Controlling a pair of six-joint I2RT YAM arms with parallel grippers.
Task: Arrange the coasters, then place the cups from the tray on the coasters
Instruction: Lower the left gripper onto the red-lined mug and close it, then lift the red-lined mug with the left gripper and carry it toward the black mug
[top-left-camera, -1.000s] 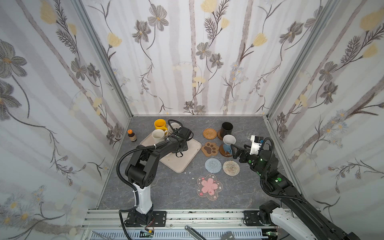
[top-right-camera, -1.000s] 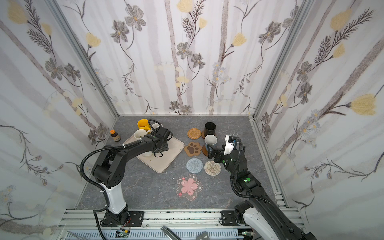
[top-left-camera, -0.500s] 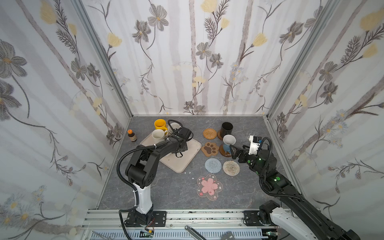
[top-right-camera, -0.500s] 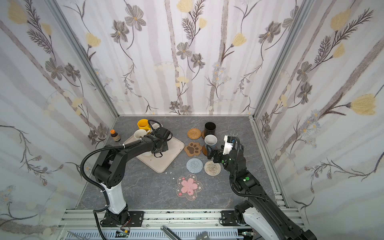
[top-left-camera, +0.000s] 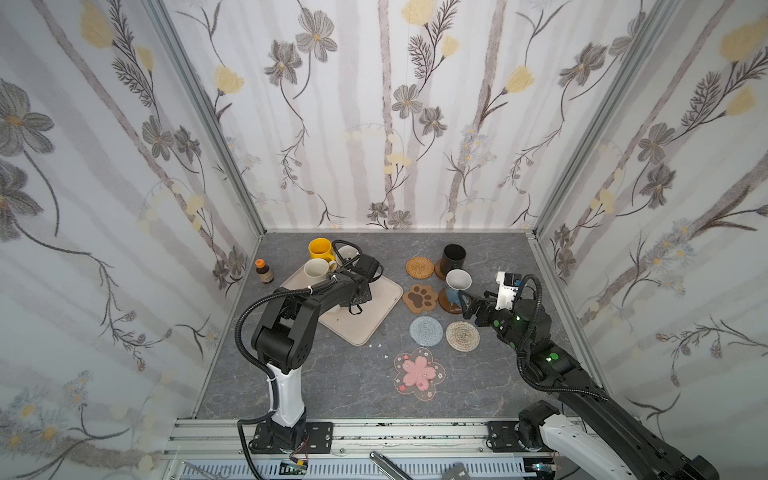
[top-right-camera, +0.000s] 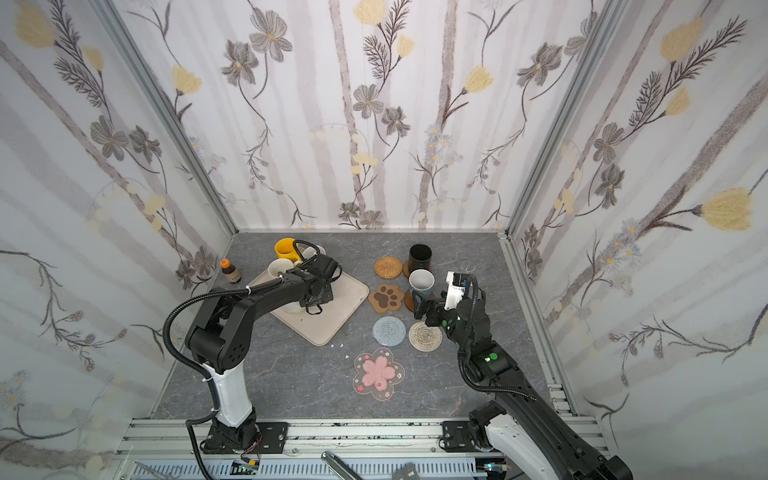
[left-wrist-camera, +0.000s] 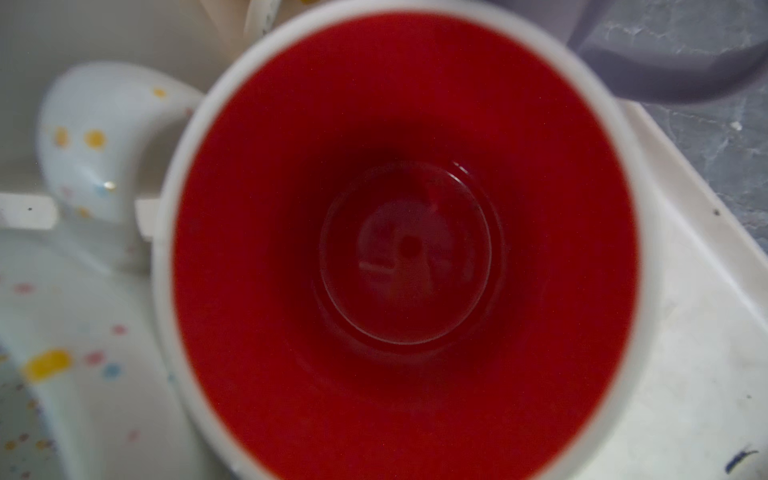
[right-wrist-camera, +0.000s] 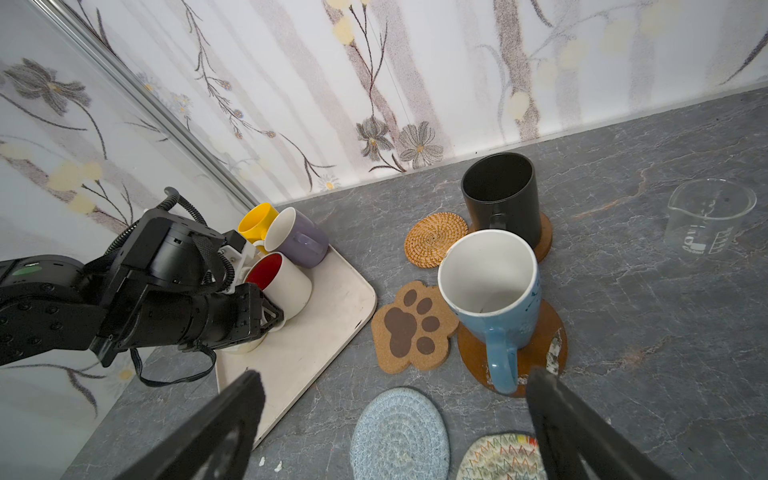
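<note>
Toward the left, the yellow cup (top-left-camera: 320, 250), cream cup (top-left-camera: 316, 269), lavender cup (right-wrist-camera: 296, 237) and white cup with red inside (right-wrist-camera: 282, 282) crowd the far end of the tray (top-left-camera: 376, 309). The left gripper (right-wrist-camera: 248, 266) sits at the red-lined rim; whether its claw is clenched there cannot be told. Right of the tray lie the rattan coaster (top-left-camera: 419, 266), paw-print coaster (top-left-camera: 420, 297), knitted coaster (top-left-camera: 426, 331), braided coaster (top-left-camera: 462, 336) and blossom coaster (top-left-camera: 419, 373). The black cup (top-left-camera: 453, 257) and blue cup (top-left-camera: 457, 286) each stand on a wooden coaster (right-wrist-camera: 540, 345). The right gripper (right-wrist-camera: 397, 376) hangs released and empty, near the blue cup's handle.
</note>
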